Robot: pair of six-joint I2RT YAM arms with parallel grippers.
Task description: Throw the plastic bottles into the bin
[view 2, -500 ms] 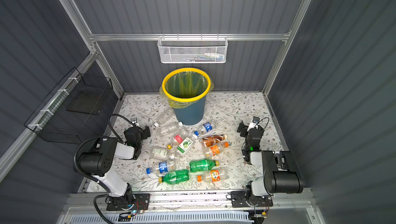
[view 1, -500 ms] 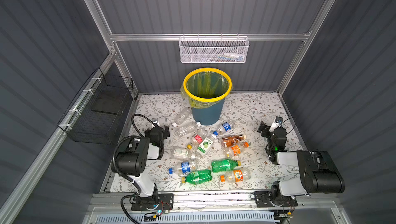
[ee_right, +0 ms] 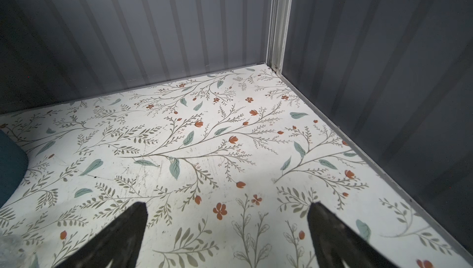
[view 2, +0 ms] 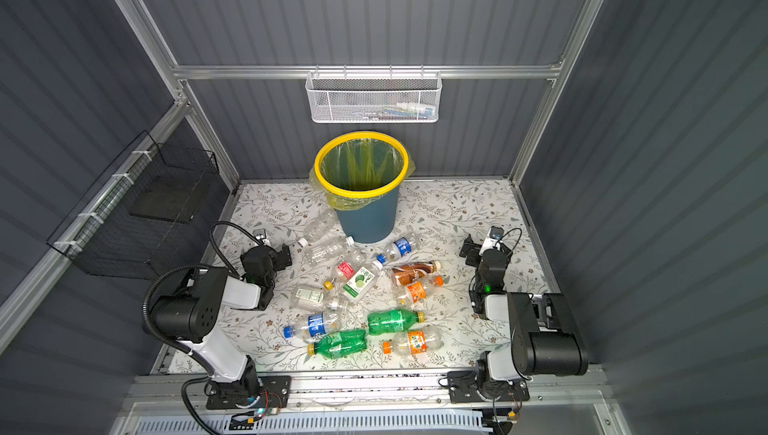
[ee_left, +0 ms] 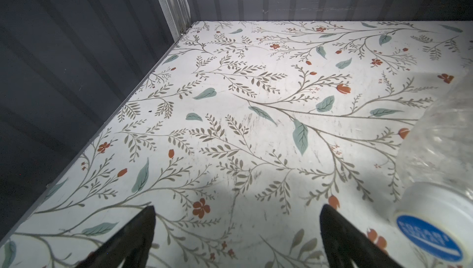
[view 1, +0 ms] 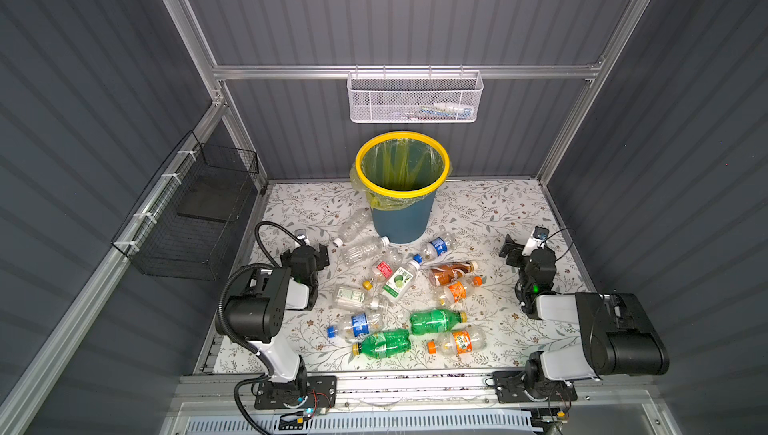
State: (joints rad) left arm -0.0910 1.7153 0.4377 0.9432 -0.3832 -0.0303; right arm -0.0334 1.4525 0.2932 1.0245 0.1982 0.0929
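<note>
Several plastic bottles lie scattered on the floral table in both top views: two green ones (view 1: 436,320) (view 1: 384,343), a brown one (view 1: 451,271), orange-labelled (view 1: 457,290), blue-labelled (view 1: 357,325) and clear ones (view 1: 361,248). The bin (view 1: 401,221) (view 2: 365,221), teal with a yellow rim and a bag liner, stands behind them at the back middle. My left gripper (view 1: 320,252) (ee_left: 236,218) rests low at the pile's left, open and empty, with a clear bottle (ee_left: 440,151) beside it. My right gripper (view 1: 509,250) (ee_right: 227,215) sits at the right, open over bare table.
A white mesh basket (view 1: 413,100) hangs on the back wall above the bin. A black wire basket (view 1: 195,212) hangs on the left wall. Dark panel walls close the table on three sides. The bin's wall (ee_right: 10,166) shows at the edge of the right wrist view.
</note>
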